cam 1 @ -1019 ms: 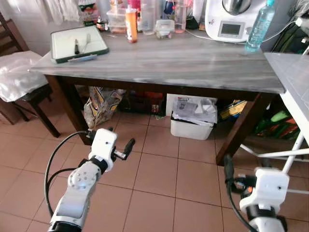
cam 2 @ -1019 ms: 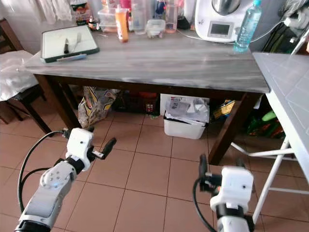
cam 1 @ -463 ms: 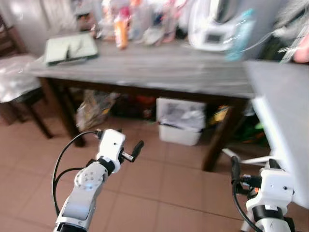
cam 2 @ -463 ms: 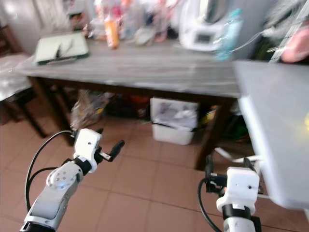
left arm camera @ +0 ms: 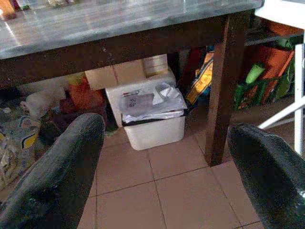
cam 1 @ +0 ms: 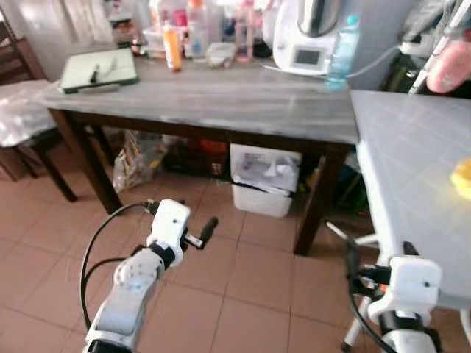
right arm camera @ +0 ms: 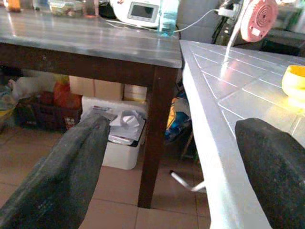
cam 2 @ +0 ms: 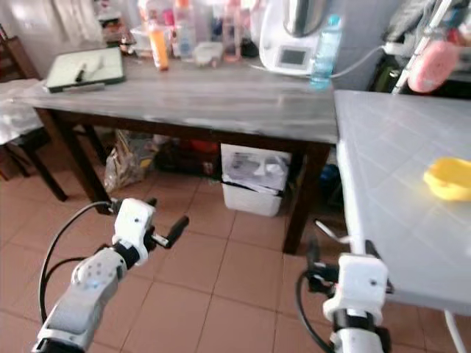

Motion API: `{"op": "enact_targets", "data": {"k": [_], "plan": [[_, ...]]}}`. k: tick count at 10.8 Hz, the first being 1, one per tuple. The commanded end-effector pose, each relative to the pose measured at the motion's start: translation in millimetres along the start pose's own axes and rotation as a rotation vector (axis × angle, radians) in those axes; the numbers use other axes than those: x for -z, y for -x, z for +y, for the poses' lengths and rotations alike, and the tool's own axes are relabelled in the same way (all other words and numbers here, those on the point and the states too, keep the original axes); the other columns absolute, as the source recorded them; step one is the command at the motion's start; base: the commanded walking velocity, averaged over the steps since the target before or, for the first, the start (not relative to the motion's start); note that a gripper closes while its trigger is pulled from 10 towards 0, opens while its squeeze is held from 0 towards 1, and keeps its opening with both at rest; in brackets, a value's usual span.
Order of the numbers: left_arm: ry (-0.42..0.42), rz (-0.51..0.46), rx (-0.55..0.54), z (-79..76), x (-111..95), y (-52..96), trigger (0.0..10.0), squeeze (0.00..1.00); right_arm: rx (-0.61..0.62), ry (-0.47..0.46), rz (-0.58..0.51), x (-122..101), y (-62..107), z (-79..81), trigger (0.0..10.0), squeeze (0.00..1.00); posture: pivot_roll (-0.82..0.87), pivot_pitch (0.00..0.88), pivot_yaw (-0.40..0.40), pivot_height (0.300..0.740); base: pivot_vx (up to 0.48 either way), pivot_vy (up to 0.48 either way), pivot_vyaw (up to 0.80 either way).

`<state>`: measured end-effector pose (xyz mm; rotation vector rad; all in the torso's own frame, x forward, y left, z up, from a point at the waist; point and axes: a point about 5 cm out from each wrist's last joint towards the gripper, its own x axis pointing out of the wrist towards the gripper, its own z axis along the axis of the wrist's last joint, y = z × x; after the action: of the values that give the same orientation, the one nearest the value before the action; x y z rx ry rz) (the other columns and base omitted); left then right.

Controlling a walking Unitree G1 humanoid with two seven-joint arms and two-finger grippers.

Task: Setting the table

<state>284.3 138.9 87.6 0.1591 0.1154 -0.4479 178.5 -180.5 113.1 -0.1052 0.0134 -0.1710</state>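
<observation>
— Where does the yellow bowl sit?
— On the white tiled table to the robot's right: small, round, glossy yellow, about midway back.
— And the grippers?
— The left gripper and right gripper both hang at about table-top height, fingers spread wide, holding nothing.

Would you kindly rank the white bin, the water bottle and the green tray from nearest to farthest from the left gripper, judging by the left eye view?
From the left gripper:
1. White bin, under the wooden table, ahead.
2. Green tray, on the table's far left corner.
3. Water bottle, at the table's back right; the farthest of the three.
</observation>
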Motion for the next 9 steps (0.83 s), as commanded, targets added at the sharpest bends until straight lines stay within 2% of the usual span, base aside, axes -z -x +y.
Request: {"op": "enact_targets", "data": {"k": [1,4,9], "plan": [[-0.011,0.012,-0.023,8.0,0.8,1.7,10.0,0.00,-0.009,-0.011,0.002,-0.6,-0.4,4.8,10.0,0.00,0.05,0.072,0.018,0.740,0.000,0.000,0.00],[-0.006,0.027,-0.021,9.3,3.8,-2.8,10.0,0.00,-0.003,-0.008,-0.007,-1.6,-5.3,0.4,10.0,0.00,0.05,0.062,0.020,0.740,0.000,0.000,0.00],[-0.002,0.044,-0.001,6.4,9.8,-5.5,10.0,0.00,-0.008,-0.021,0.000,0.3,-3.9,6.4,10.0,0.00,0.05,0.060,0.025,0.740,-0.279,0.000,0.00]]}}
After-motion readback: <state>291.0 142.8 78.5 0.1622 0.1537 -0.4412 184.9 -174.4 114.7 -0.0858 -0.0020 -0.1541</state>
